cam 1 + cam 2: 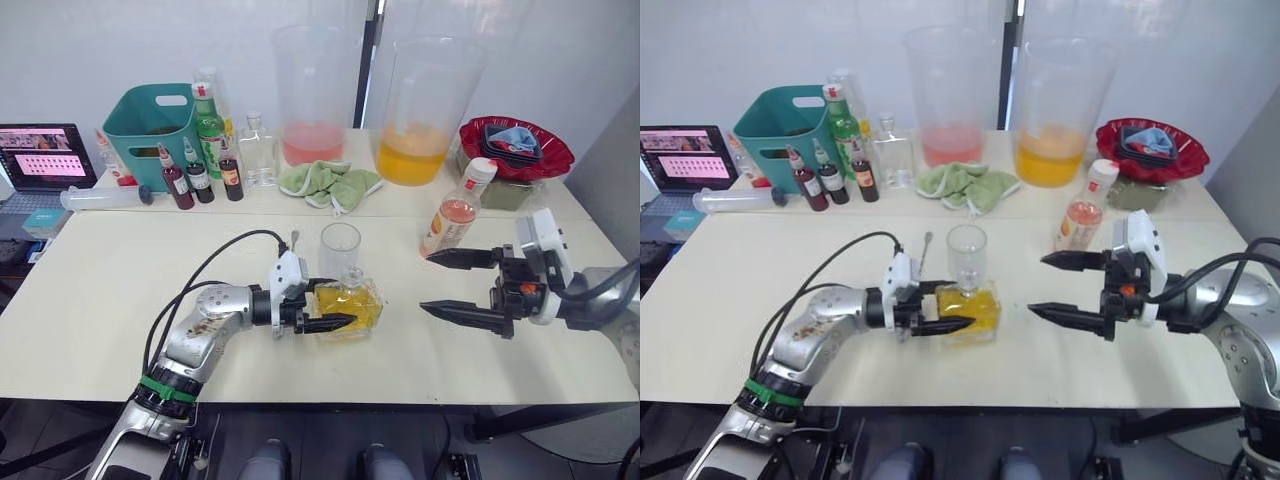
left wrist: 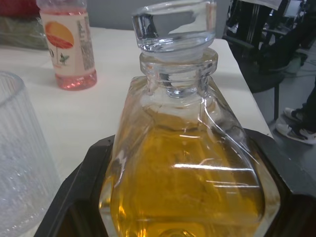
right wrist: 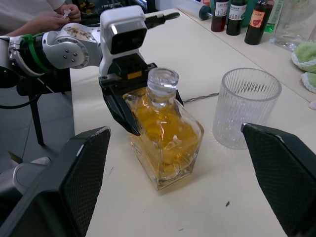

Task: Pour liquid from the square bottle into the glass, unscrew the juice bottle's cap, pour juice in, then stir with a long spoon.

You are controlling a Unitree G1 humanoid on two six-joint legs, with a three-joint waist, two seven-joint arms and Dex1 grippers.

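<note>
**Left jaws on the square bottle, stopper still in**

I had the left gripper (image 1: 318, 305) clamped on the square bottle (image 1: 350, 305) near the centre of the frame, jaws closed on its two side faces partway up the body. That kept the neck clear and the yellow liquid (image 2: 187, 192) level. The bottle stood upright on the tabletop (image 1: 100, 300), just in front of the glass (image 1: 340, 248), so the tilt to pour would be short. The glass stopper (image 2: 175, 24) still sat in the neck; I judged it had to come out first. That would explain the right gripper (image 1: 455, 285) at centre right, jaws wide open, apart from the bottle and facing it. The juice bottle (image 1: 457, 210) stood capped behind it, untouched.
</note>
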